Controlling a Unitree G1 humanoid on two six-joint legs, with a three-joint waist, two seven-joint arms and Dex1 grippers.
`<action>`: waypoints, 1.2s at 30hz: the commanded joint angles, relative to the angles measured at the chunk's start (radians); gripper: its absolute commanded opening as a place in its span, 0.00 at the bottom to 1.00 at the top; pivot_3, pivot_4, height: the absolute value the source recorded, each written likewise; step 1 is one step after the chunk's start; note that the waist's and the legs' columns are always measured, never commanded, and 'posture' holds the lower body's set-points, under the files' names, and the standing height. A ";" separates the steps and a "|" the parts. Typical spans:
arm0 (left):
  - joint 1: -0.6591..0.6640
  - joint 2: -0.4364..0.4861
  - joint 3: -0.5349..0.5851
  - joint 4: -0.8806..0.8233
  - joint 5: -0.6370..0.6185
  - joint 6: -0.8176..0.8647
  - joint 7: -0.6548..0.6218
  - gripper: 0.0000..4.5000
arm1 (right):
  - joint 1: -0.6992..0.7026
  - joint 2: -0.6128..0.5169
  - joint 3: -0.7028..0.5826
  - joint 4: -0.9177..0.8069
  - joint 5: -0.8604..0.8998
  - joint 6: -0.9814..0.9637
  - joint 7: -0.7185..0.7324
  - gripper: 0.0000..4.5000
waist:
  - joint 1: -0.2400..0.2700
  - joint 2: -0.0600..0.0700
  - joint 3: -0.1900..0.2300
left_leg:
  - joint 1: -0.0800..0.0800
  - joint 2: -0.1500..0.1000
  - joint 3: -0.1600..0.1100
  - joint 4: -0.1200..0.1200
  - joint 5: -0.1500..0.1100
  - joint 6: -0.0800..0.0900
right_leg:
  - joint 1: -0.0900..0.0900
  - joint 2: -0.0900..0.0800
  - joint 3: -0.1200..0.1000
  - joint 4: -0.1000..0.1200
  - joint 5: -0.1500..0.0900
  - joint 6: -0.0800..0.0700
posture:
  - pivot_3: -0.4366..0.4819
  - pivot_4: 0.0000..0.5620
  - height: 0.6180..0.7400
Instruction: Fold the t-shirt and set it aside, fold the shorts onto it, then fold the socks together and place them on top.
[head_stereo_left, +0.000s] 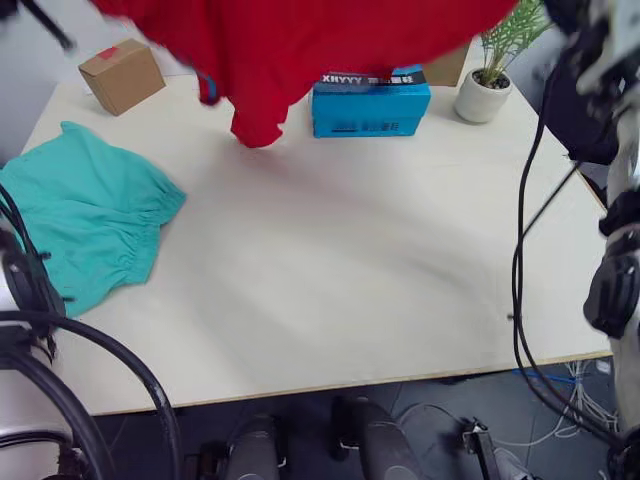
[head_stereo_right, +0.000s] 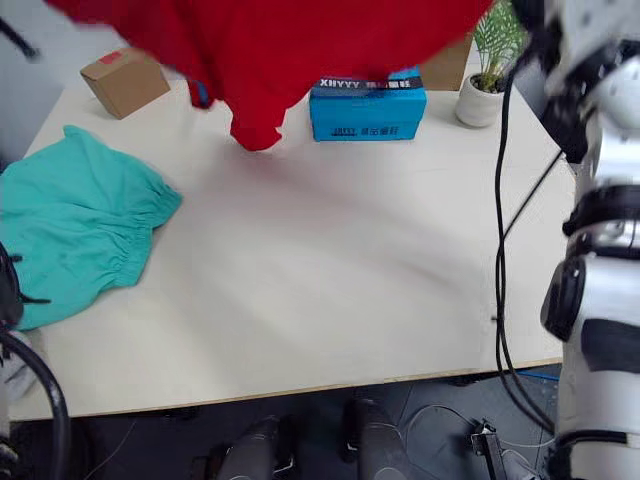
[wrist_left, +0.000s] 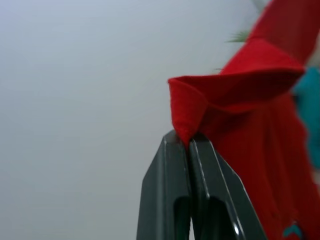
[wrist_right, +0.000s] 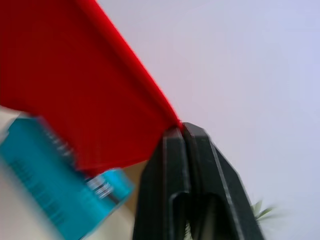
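The red t-shirt (head_stereo_left: 300, 45) hangs in the air above the far part of the table, its lowest fold dangling near the blue box. My left gripper (wrist_left: 188, 137) is shut on a folded edge of the t-shirt (wrist_left: 240, 100). At another corner of the t-shirt (wrist_right: 85, 95) my right gripper (wrist_right: 179, 128) is shut as well. The teal-green shorts (head_stereo_left: 85, 220) lie crumpled at the table's left edge. The socks are out of view.
A blue box (head_stereo_left: 370, 105) stands at the back of the light wooden table (head_stereo_left: 350, 280), with a cardboard box (head_stereo_left: 122, 75) at the back left and a small potted plant (head_stereo_left: 490, 75) at the back right. Black cables (head_stereo_left: 525, 250) hang along the right side.
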 joint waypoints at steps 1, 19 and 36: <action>0.223 0.054 0.068 -0.328 -0.140 0.190 -0.063 0.00 | 0.160 -0.028 -0.022 -0.180 0.075 0.024 0.116 0.00 | -0.005 0.000 0.000 | 0.002 0.000 -0.002 -0.001 0.001 0.000 | 0.000 0.000 0.002 0.001 0.000 0.000 | 0.48 0.27 1.00; 1.371 0.041 0.251 -1.093 -0.319 0.793 -0.122 0.00 | 0.996 -0.205 -0.051 -0.742 0.263 0.347 0.476 0.00 | -0.005 0.002 -0.001 | 0.037 0.001 -0.023 -0.019 -0.004 -0.005 | 0.038 0.006 -0.001 -0.018 -0.006 -0.008 | 0.48 0.27 1.00; 1.419 0.045 0.363 -1.130 -0.467 1.066 -0.104 0.00 | 1.128 -0.331 -0.068 -0.898 0.300 0.681 0.527 0.00 | 0.013 0.002 -0.001 | 0.037 0.005 -0.023 -0.019 -0.010 -0.004 | 0.038 0.011 0.000 -0.021 -0.007 -0.007 | 0.48 0.27 1.00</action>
